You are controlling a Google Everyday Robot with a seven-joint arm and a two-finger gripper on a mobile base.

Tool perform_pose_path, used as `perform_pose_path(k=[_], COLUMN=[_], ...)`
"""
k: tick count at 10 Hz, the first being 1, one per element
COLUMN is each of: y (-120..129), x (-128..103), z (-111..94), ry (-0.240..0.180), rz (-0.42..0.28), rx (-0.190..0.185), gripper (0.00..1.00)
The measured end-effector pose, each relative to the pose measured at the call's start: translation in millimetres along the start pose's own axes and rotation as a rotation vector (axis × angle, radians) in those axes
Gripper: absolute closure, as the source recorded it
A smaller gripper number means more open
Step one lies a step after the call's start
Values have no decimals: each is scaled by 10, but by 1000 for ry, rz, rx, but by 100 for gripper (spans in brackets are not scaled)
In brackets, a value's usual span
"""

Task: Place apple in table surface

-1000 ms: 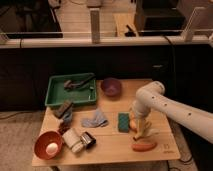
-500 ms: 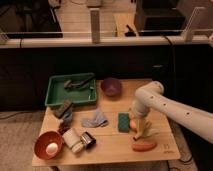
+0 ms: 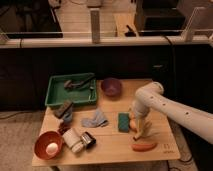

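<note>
The apple (image 3: 132, 123), small and yellow-orange, is low over the right half of the light wooden table surface (image 3: 107, 150), just right of the green sponge (image 3: 123, 121). My gripper (image 3: 139, 129) hangs down from the white arm (image 3: 165, 107) and is right against the apple's right side. I cannot tell whether the apple rests on the wood or is held just above it.
An orange-red sausage-shaped item (image 3: 144, 146) lies in front of the gripper. A purple bowl (image 3: 111, 86) and a green tray (image 3: 55, 97) stand at the back. A blue cloth (image 3: 95, 119), two cans (image 3: 80, 140) and a red bowl (image 3: 40, 150) holding a white ball (image 3: 51, 147) are on the left.
</note>
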State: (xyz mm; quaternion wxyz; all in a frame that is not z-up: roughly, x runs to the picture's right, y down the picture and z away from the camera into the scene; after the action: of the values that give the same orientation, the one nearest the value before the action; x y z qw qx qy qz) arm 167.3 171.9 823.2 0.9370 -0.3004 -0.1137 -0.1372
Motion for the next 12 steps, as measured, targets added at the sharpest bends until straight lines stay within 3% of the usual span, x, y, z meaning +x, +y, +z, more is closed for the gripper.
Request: perform_pose_path(k=[4,8,12], y=[-2,-10,-7], x=[44,66,58], z=[51,84,100], ry=[-13,-20,-7], rz=[59,82,89], rx=[14,4,-3], gripper=[24,53,54])
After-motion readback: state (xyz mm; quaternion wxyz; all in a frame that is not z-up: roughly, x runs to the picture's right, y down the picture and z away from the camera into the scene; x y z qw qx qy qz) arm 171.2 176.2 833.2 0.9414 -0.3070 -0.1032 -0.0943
